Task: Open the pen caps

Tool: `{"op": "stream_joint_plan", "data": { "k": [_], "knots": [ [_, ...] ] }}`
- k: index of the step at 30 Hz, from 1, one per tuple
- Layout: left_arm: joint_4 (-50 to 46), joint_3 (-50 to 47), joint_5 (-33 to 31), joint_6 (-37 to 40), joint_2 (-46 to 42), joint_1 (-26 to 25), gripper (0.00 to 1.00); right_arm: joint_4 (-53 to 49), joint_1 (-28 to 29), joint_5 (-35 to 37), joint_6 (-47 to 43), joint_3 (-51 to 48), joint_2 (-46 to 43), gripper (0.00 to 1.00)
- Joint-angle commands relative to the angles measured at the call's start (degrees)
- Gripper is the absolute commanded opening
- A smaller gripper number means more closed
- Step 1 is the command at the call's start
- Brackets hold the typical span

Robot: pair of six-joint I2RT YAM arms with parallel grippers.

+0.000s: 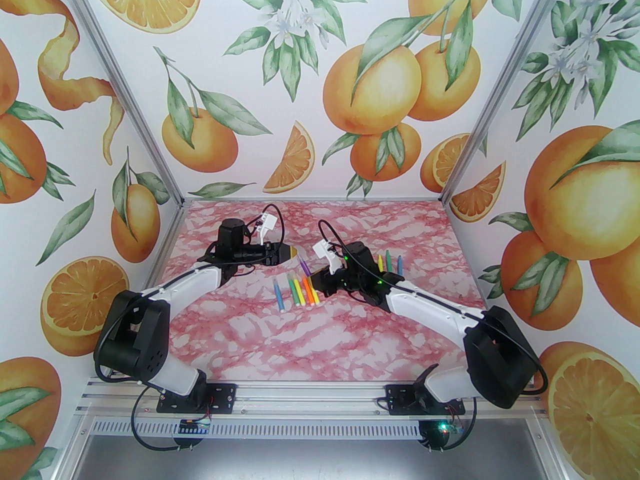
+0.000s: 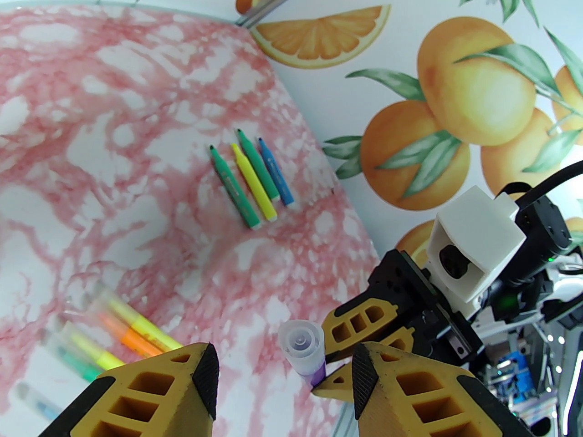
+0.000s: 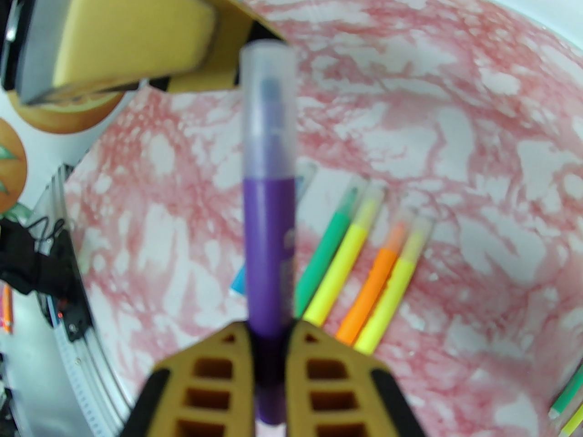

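1. Pointing toward 12 o'clock in the right wrist view, the clear frosted plastic cap (image 3: 268,107) sits on the purple felt-tip pen (image 3: 268,253), which is held above the tabletop.
2. The right claw (image 3: 271,330) is closed narrow on the pen's barrel at 6 o'clock of that view, with one yellow ribbed finger on each side.
3. The left claw (image 2: 284,371) stands wide. In the left wrist view the cap's end lies in the gap between its black-padded fingers, with space on both sides.
4. Seen from above, the claws meet near the middle of the pink-and-white marbled tabletop (image 1: 350,338). The left claw comes in from 9 o'clock and the right claw from 3 o'clock.
5. Five capped pens (image 1: 296,290) in blue, green, yellow, orange and yellow lie flat side by side, just at 6 o'clock of the held pen.
6. Four uncapped pens (image 2: 250,180) in green, yellow, green and blue lie together, well apart from that row. In the overhead view they are at 3 o'clock of the held pen, beyond the right arm.
7. Walls printed with oranges and leaves (image 1: 320,68) enclose the tabletop at 9, 12 and 3 o'clock.
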Motion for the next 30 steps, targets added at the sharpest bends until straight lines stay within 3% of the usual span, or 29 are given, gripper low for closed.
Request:
{"op": "stream_joint_plan", "data": {
  "k": [1, 19, 30],
  "knots": [
    [2.06, 2.62, 2.01, 0.33, 0.79, -0.54, 0.51, 2.42, -0.16, -1.43, -0.15, -0.59, -1.81, 0.01],
    [3.02, 4.02, 2.53, -0.37, 2.37, -2.78, 0.39, 3.19, -0.23, -1.87, -0.15, -0.77, -2.09, 0.01],
    [4.47, 4.31, 2.45, -1.38, 3.58, -3.61, 0.37, 3.43, -0.15, -2.42, -0.22, -0.81, -2.07, 0.01]
  ]
}}
